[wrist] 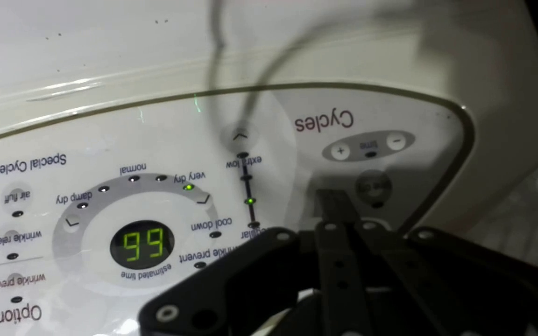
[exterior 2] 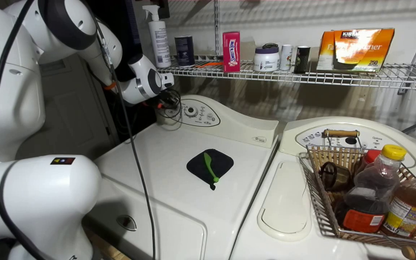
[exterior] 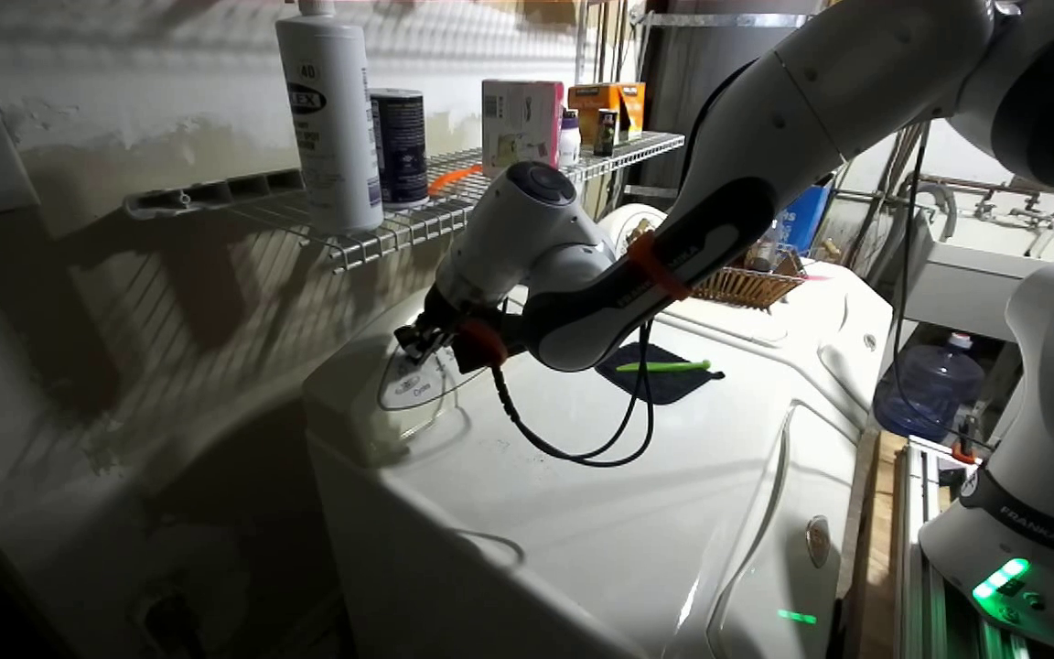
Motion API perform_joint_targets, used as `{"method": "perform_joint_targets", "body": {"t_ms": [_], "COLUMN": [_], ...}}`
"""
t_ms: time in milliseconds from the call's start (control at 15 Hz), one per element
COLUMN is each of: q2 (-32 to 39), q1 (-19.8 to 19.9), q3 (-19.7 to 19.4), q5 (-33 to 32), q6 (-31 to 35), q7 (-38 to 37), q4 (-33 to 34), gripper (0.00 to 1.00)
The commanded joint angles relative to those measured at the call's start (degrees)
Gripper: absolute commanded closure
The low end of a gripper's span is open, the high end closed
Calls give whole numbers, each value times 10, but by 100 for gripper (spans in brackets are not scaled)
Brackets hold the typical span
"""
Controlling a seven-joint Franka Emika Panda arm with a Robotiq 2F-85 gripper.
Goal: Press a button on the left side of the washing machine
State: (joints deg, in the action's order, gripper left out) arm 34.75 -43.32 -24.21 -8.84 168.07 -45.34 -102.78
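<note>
1. Pincer (wrist: 336, 199) pressed together, finger against finger, its tips over the control panel (wrist: 280, 186) in the wrist view; whether they touch it I cannot tell
2. The dryer (exterior: 600, 531), white and glossy, stands beneath the robot arm (exterior: 792, 119), its panel set in the raised back, below a wire shelf (exterior 2: 247, 70)
3. Just beside the tips in the wrist view is a round grey button (wrist: 374, 187), in shadow, its lettering hard to read; near it lies a grey oval (wrist: 368, 146) with a plus and a minus
4. All lettering stands upside down there; one green light (wrist: 188, 187) glows by "very dry", a second green light (wrist: 250, 201) in the line by "extra low", and a dark round display (wrist: 142, 245) shows two lit digits
5. On top of the dryer lies a black pad (exterior 2: 198, 169) with a green knife-shaped tool (exterior 2: 208, 163) across it, seen in both exterior views
6. Another white machine (exterior 2: 284, 202) stands just beside the dryer in an exterior view, bearing a basket (exterior 2: 341, 154) with bottles (exterior 2: 367, 202) in it
7. On the shelf stand a spray bottle (exterior 2: 160, 43), a dark canister (exterior 2: 184, 50), a pink box (exterior 2: 231, 54), a white jar (exterior 2: 266, 60) and an orange box (exterior 2: 356, 50)
8. A black cable (exterior: 596, 464) hangs in a loop below the arm in an exterior view
</note>
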Motion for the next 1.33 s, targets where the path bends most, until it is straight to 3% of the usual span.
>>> {"method": "perform_joint_targets", "body": {"t_ms": [0, 267, 667, 733, 800, 1067, 1200, 1267], "q2": [68, 51, -94, -128, -158, -278, -344, -377], "q1": [-4, 13, 40, 54, 42, 71, 70, 137], "q3": [-14, 11, 58, 77, 69, 125, 137, 209], "q5": [-13, -15, -53, -51, -22, 50, 90, 91], "q6": [-21, -71, -141, -146, -153, -181, -235, -276], "q7": [-26, -14, 69, 92, 142, 293, 356, 364], "q4": [75, 84, -46, -76, -108, -203, -249, -265], "gripper": [100, 100, 100, 74, 72, 47, 33, 24]}}
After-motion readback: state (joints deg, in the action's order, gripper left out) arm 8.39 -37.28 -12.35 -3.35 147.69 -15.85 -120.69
